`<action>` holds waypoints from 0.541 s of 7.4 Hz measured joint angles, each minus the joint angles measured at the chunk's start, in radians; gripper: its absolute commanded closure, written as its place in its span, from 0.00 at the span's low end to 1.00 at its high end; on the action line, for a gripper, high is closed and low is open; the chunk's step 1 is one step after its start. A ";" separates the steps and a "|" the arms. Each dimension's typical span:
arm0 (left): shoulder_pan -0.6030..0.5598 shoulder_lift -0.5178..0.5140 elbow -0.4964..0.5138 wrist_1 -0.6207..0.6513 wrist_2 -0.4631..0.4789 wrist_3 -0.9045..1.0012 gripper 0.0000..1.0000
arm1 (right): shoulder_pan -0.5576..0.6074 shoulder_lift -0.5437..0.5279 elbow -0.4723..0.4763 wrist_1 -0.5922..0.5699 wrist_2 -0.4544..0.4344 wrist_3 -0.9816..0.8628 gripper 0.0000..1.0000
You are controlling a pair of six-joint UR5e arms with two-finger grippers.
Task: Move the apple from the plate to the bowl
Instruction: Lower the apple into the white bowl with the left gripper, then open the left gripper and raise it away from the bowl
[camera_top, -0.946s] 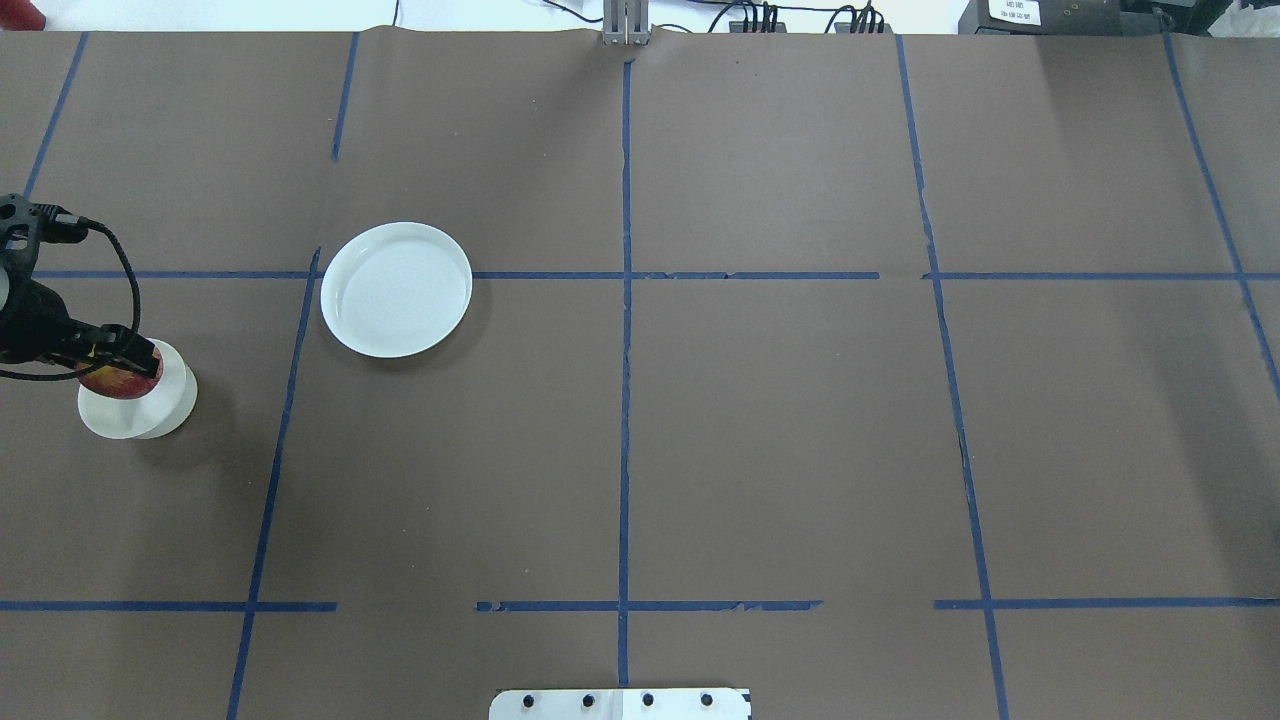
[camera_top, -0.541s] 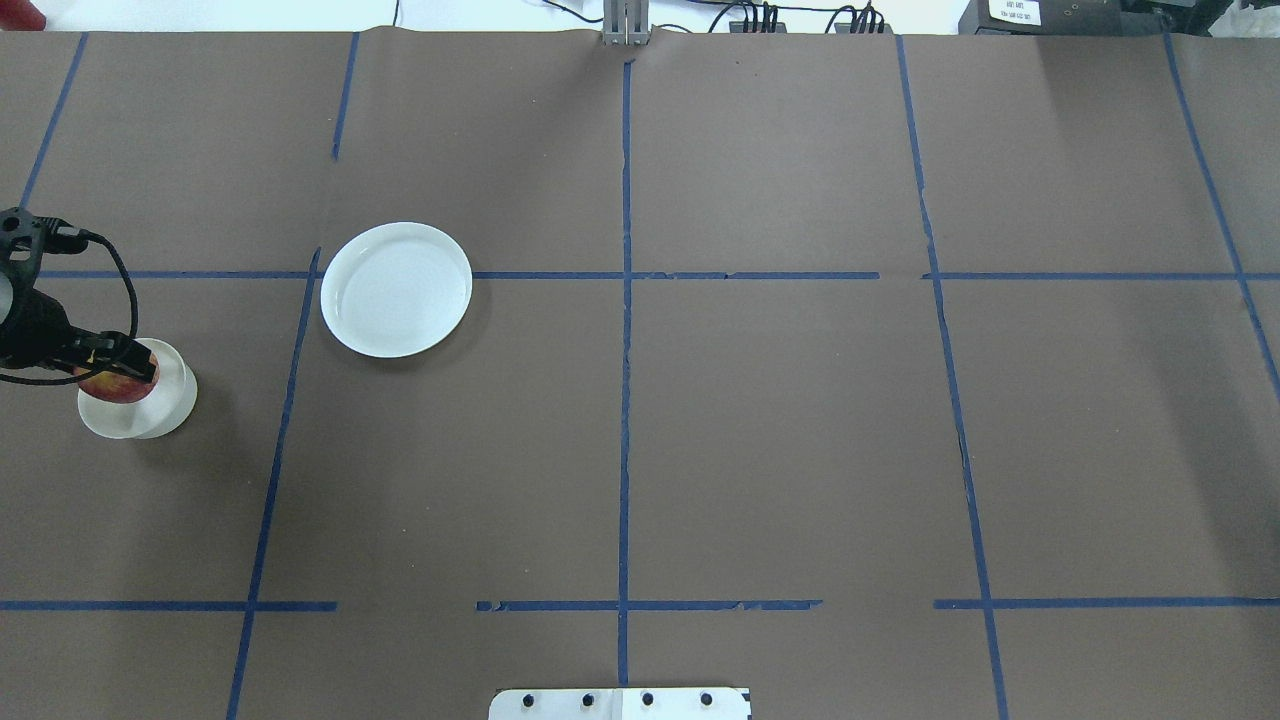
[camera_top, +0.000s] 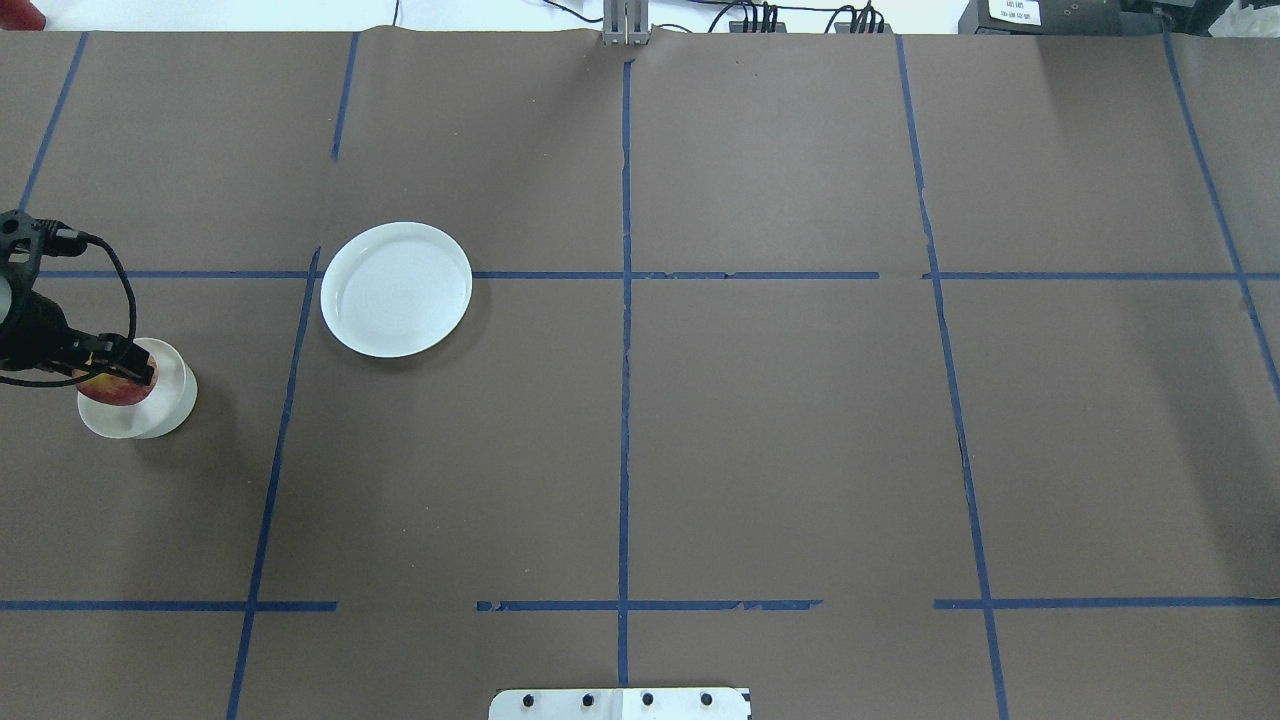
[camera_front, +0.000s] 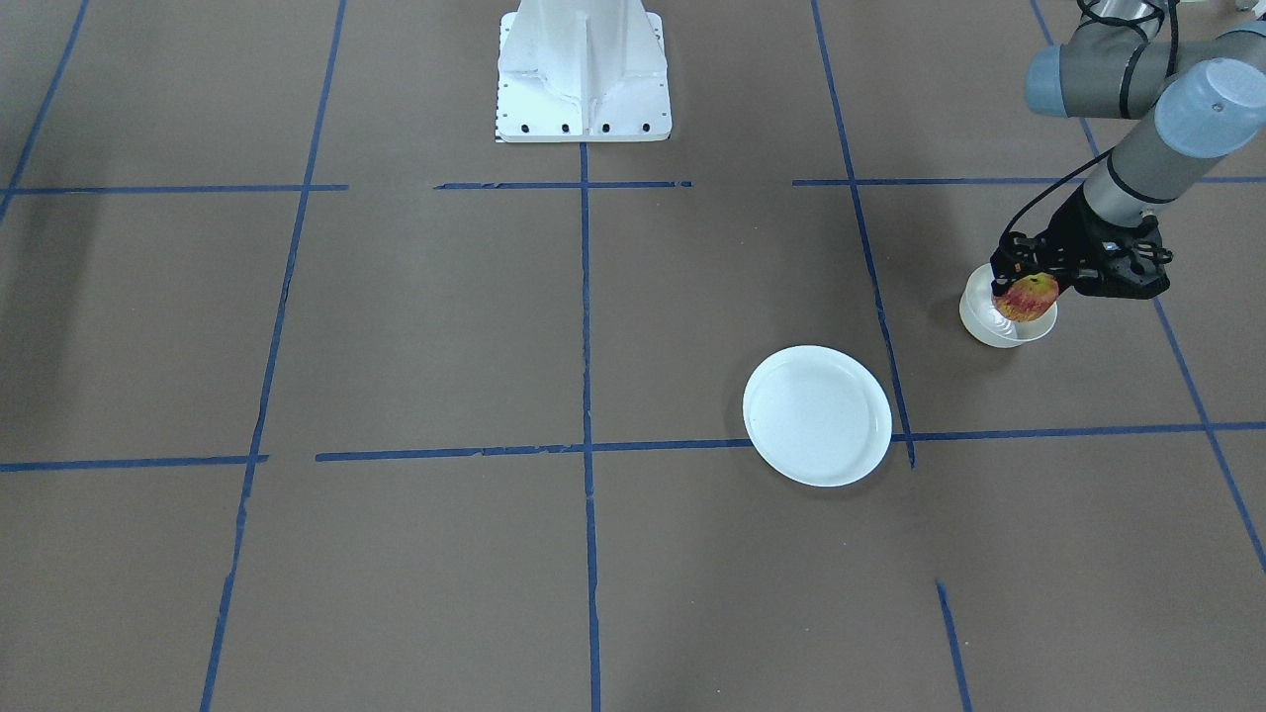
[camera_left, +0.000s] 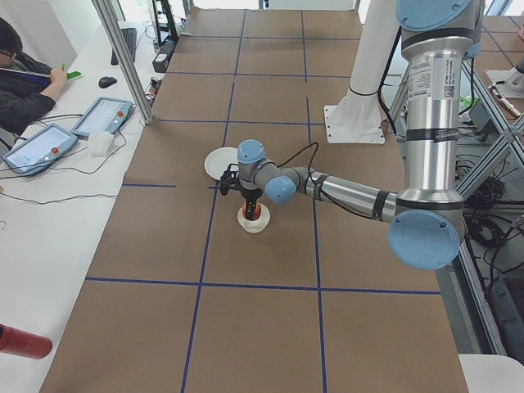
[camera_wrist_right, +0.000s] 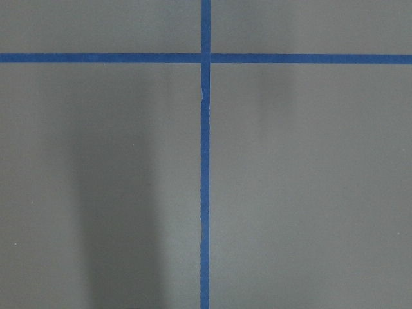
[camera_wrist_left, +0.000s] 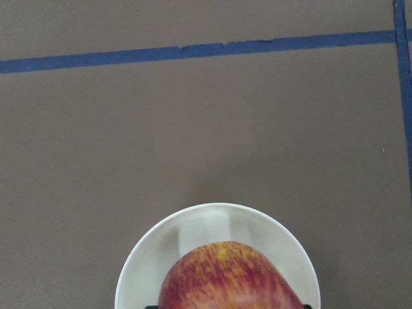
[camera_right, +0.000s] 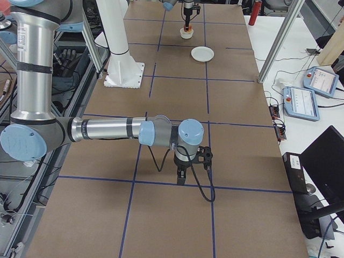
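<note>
The red and yellow apple [camera_top: 120, 391] is held by my left gripper [camera_top: 118, 377], which is shut on it from both sides. The apple hangs low inside the rim of the small white bowl [camera_top: 165, 410] at the table's far left. In the front-facing view the apple [camera_front: 1026, 297] sits over the bowl [camera_front: 987, 321] under the gripper [camera_front: 1029, 289]. The left wrist view shows the apple [camera_wrist_left: 225, 280] within the bowl's rim [camera_wrist_left: 206, 212]. The white plate [camera_top: 396, 289] lies empty to the right of the bowl. My right gripper [camera_right: 185, 177] shows only in the exterior right view, empty, and I cannot tell whether it is open.
Blue tape lines [camera_top: 624, 350] cross the brown table cover. The robot's white base plate [camera_front: 584, 69] stands at the table's near edge. An operator [camera_left: 24, 74] sits at a side desk with tablets beyond the far edge.
My left gripper, with the apple in it, has shifted slightly left and lower over the bowl. The plate and bowl have not moved.
</note>
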 measured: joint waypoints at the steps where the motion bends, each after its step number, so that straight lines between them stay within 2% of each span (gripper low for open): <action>1: 0.000 0.001 -0.003 0.000 0.000 0.000 0.00 | 0.000 0.000 0.000 0.000 0.000 0.000 0.00; 4: -0.002 0.000 -0.024 0.004 -0.001 0.001 0.00 | 0.000 0.000 0.001 0.000 0.000 0.001 0.00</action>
